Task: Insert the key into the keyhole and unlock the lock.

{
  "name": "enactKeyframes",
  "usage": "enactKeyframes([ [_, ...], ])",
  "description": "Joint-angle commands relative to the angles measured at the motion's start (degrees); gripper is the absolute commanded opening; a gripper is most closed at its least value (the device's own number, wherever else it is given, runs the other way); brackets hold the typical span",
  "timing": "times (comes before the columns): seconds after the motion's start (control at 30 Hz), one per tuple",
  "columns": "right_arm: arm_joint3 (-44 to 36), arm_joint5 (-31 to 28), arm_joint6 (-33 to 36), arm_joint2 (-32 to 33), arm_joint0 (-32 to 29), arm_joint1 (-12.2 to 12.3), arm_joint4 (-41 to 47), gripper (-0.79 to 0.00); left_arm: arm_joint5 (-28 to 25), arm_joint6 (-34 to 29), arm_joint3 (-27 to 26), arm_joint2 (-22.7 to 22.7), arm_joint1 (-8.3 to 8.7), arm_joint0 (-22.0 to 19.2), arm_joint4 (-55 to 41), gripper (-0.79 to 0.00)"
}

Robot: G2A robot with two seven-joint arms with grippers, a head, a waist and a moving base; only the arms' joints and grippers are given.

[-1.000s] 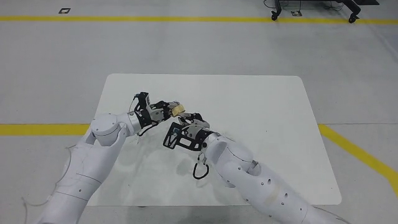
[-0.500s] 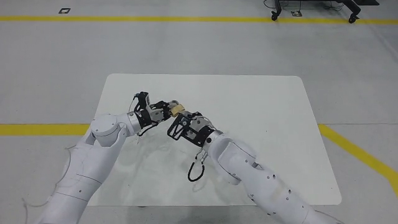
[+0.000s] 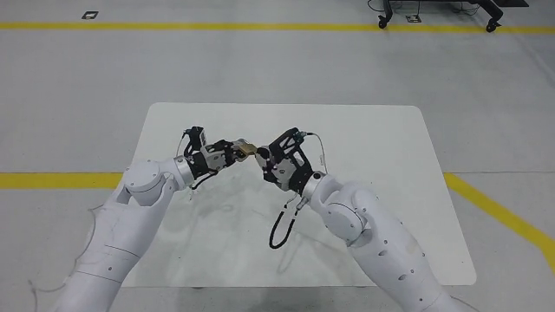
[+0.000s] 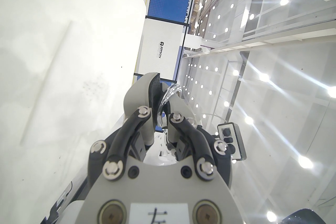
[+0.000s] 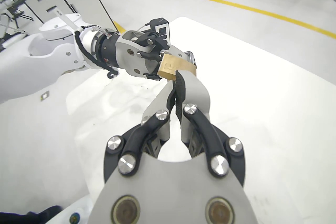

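My L gripper [image 3: 235,151] is clamped on the lock [image 5: 175,67], a small brass padlock w/ a squared body and faint stamped print on one side. Its silver shackle [image 4: 171,92] pokes out past my L fingers [image 4: 143,93]. The lock is held up off the table [image 3: 381,134], over the table's left half and clear of the top. The body is tilted, w/ the end opposite the shackle turned toward my R gripper [image 5: 178,82]. My R fingers are pressed together, black pads nearly meeting, and their tips touch that brass end. Can't tell what's btw the pads. My R gripper sits nearer the table's middle.
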Motion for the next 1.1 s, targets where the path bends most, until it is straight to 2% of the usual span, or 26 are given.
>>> enactKeyframes([
  [0.0,0.4,-0.8,0.7,0.7,0.0,0.0,4.4,-0.785,-0.2,0.1,-0.1,-0.1,-0.02,0.1,0.2,-0.785],
  [0.27,3.6,-3.0,2.9,2.9,0.5,-0.1,18.3,-0.785,-1.4,0.2,-0.7,-0.7,0.01,0.7,0.8,-0.785],
  [0.3,4.1,-3.7,3.3,3.2,0.7,-0.1,19.4,-0.717,-1.6,0.2,-0.8,-1.0,0.04,0.8,0.8,-0.785],
  [0.33,4.5,-4.2,3.7,3.4,0.9,0.0,20.2,-0.508,-1.8,0.1,-0.7,-1.3,0.08,0.9,0.7,-0.785],
  [0.37,4.9,-5.1,4.4,3.4,0.8,0.0,22.5,-0.413,-1.9,0.1,-0.7,-1.6,0.12,1.0,0.6,-0.785],
  [0.4,5.3,-6.0,5.2,3.6,0.8,0.0,24.9,0.0,-2.1,0.0,-0.7,-1.8,0.15,1.1,0.6,-0.785],
  [0.63,4.8,-10.6,6.9,7.8,-0.2,0.9,31.3,0.0,-2.3,0.0,-1.3,-2.6,0.25,1.7,1.0,-0.785],
  [0.8,-0.2,-14.6,1.6,14.9,-5.0,2.2,28.5,0.0,-2.7,-0.1,-3.1,-1.8,0.22,2.0,3.4,-0.785],
  [0.9,-2.9,-16.9,-1.2,19.6,-8.4,2.8,28.1,0.0,-2.4,-0.2,-4.9,0.1,0.03,2.0,5.9,-0.785],
  [1.07,-2.9,-16.9,-1.2,19.6,-8.4,2.8,28.1,0.0,0.2,1.0,-7.5,5.7,-0.68,1.1,12.8,-0.785],
])
